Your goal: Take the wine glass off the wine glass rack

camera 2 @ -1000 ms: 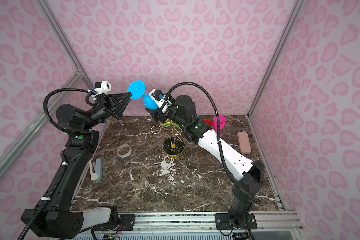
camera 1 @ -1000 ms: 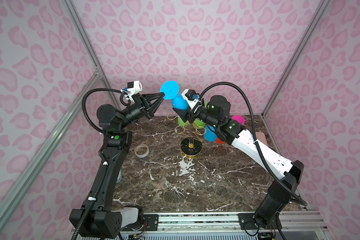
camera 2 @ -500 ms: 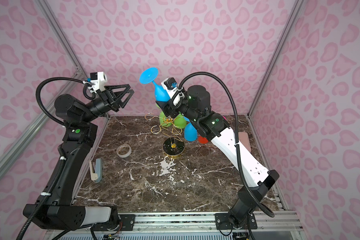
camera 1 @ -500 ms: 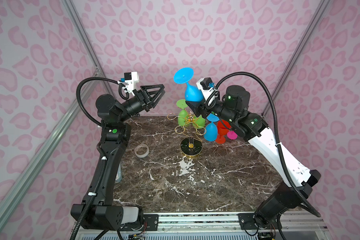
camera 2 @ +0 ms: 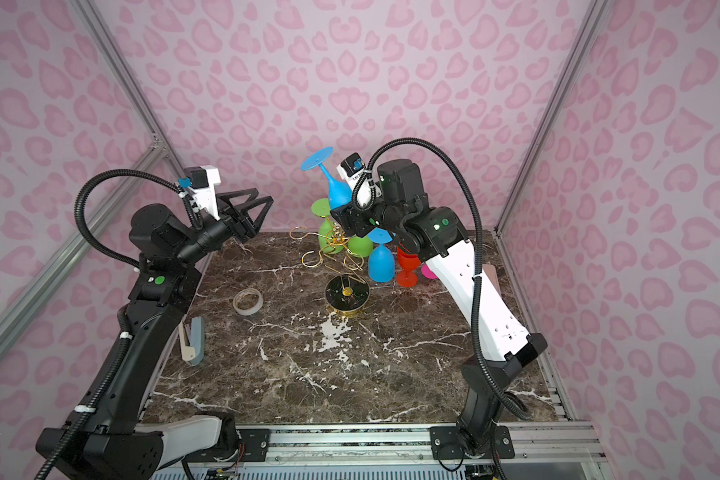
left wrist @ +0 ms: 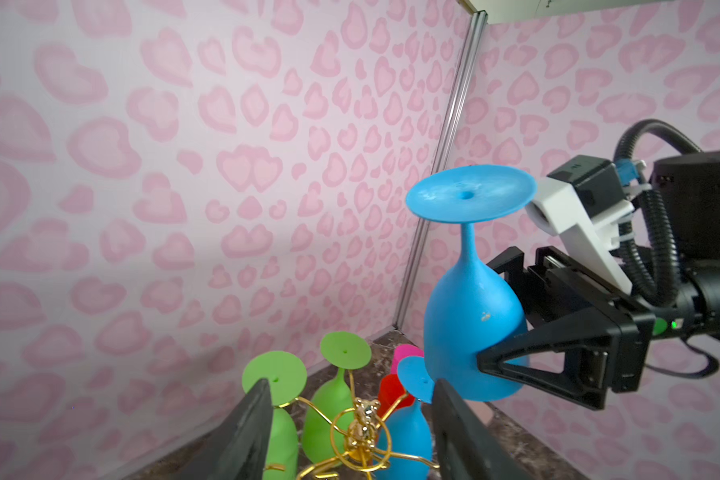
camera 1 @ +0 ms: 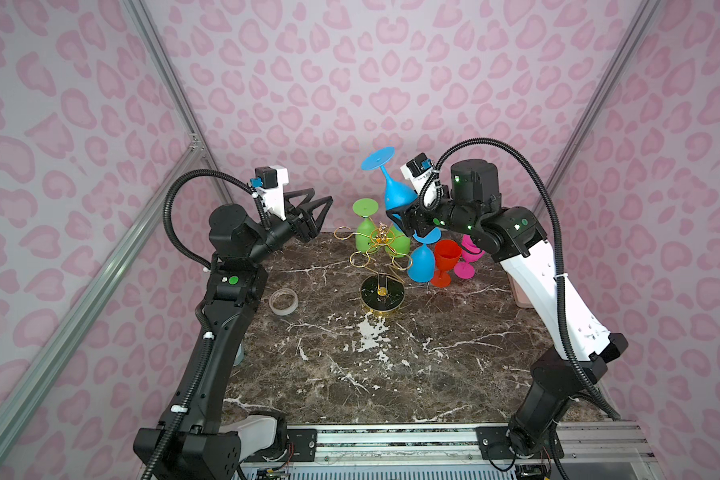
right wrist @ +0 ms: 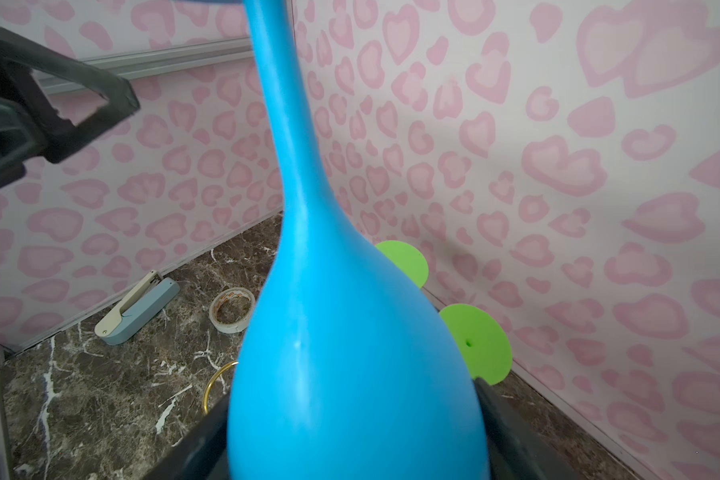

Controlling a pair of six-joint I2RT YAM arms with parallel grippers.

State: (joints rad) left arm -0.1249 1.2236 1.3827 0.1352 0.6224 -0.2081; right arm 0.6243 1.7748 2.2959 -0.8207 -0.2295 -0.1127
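- Two grippers are in view. The right gripper (camera 1: 396, 210) is clamped round the bowl of a blue matte plastic wine glass (camera 1: 395, 192). The glass is held upside down and tilted, round foot uppermost, in the air above the rack and touching no part of it.
- The left gripper (camera 1: 321, 196) is spread apart with nothing between its black triangular fingers. It is left of the rack and well apart from the held glass.
- There is one wine glass rack (camera 1: 382, 294). Thin gold wire loops curl out from a central stem topped by a small gold figure, on a round black gold-rimmed base. It stands on the table towards the back.
- There are six glasses in all, each smooth and opaque: two blue, two green, one red and one pink.
- Three hang foot-up in the rack's loops: the left-hand green glass (camera 1: 363, 237), the right-hand green glass (camera 1: 399, 248) and the second blue glass (camera 1: 421, 266).
- The red glass (camera 1: 446, 257) stands upright on the table just beside the second blue glass. The pink glass (camera 1: 470, 249) is behind it, partly hidden by the right arm.
- Three loose items lie on the table: a roll of pale tape (camera 1: 283, 301), a blue-grey and cream stapler (camera 2: 194, 340), and a flat pinkish block (camera 1: 519, 296) at the right edge, mostly hidden by the arm.
- The dark brown marble-patterned table (camera 1: 350, 374) has white veins, and the walls carry pink heart-like blotches.
- In the right wrist view the tape's inner core shows orange print, too blurred to read.
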